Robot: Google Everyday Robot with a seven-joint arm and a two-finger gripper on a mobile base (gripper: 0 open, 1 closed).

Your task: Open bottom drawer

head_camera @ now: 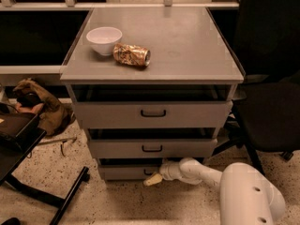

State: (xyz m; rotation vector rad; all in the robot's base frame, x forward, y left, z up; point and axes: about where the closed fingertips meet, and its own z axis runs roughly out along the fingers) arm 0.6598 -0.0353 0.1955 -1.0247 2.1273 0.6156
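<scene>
gripper (153,178) low at small black handle (148,172) of bottom drawer (123,173), lowest and shortest front in grey cabinet (187,46), just above speckled floor (117,200). white arm (197,171) comes in near-level from right, likely because handle sits so low. whether gripper is wide, narrow or closed on handle: cannot tell. drawer looks barely out, pull judged not yet done. white bowl (104,39) and crushed can (132,55) rest on cabinet top, well apart from the reach.
</scene>
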